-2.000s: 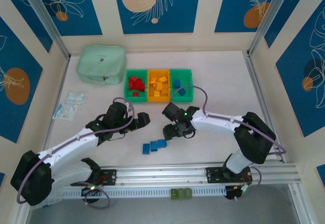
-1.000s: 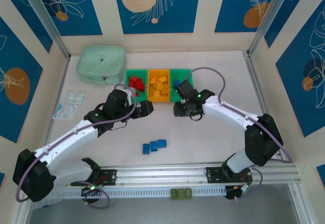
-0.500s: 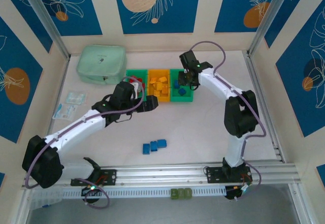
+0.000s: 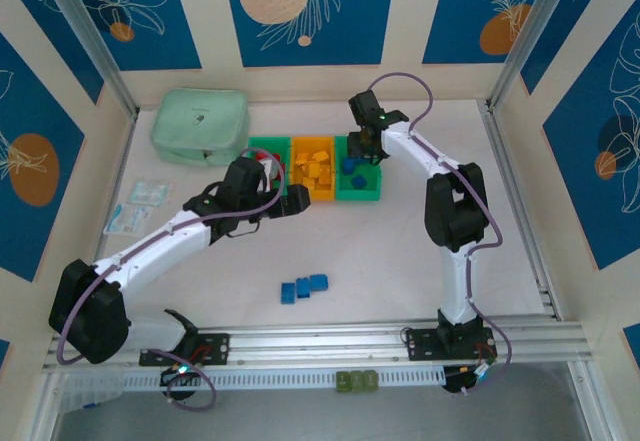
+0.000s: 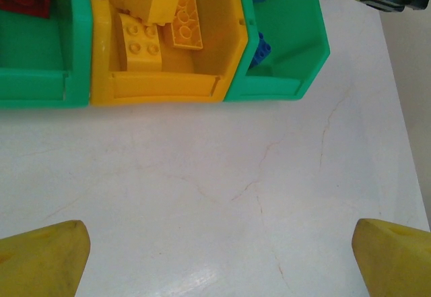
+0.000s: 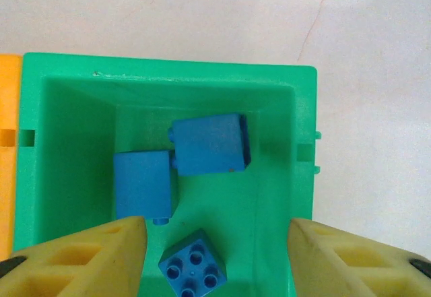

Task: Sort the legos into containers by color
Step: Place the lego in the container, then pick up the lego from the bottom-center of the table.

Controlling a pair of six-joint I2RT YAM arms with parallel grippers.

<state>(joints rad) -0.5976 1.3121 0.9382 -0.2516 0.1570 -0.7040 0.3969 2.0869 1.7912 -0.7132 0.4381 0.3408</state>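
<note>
Three blue legos occupy one green bin.

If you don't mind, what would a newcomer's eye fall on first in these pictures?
The right claw, open, hangs over the right green bin, where three blue bricks lie. Beside it, the orange-yellow bin holds yellow bricks. Three loose blue bricks lie on the table, nearer the arm bases.

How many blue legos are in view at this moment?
6 blue legos. Three lie in the rightmost green bin. Three sit clustered on the table, nearer the arm bases. Others may be hidden.
</note>
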